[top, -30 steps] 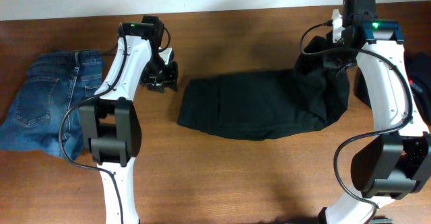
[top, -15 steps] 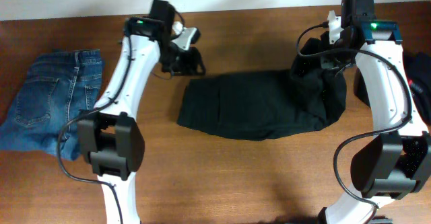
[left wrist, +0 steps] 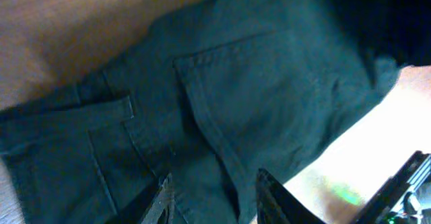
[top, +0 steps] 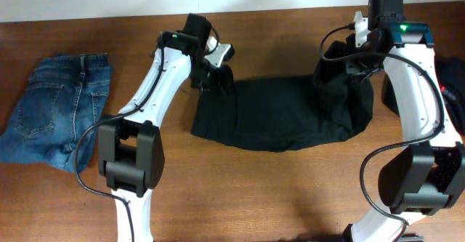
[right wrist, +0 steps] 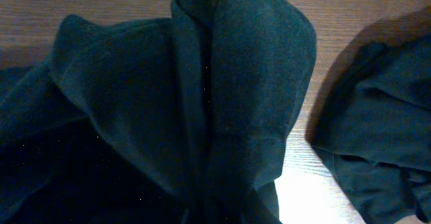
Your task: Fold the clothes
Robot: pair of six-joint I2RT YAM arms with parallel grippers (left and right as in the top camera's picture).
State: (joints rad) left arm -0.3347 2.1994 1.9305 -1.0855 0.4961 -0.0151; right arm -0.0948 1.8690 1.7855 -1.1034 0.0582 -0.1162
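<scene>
A pair of black trousers (top: 283, 115) lies across the middle of the table. My left gripper (top: 216, 78) hovers over its left end. In the left wrist view its fingers (left wrist: 268, 196) stand apart just above the waist and back pocket (left wrist: 256, 83), with nothing pinched between them. My right gripper (top: 346, 59) is shut on the trousers' right end and holds it bunched and raised off the table. In the right wrist view the gathered fabric (right wrist: 222, 83) rises from the jaws and hides the fingers.
Folded blue jeans (top: 51, 111) lie at the far left of the table. Another black garment (top: 454, 82) sits at the right edge, and it shows in the right wrist view as dark cloth (right wrist: 384, 150) on the wood beside the trousers.
My left arm has swung right, from beside the jeans to over the left end of the black trousers. The right gripper has stayed put with the raised fabric.
</scene>
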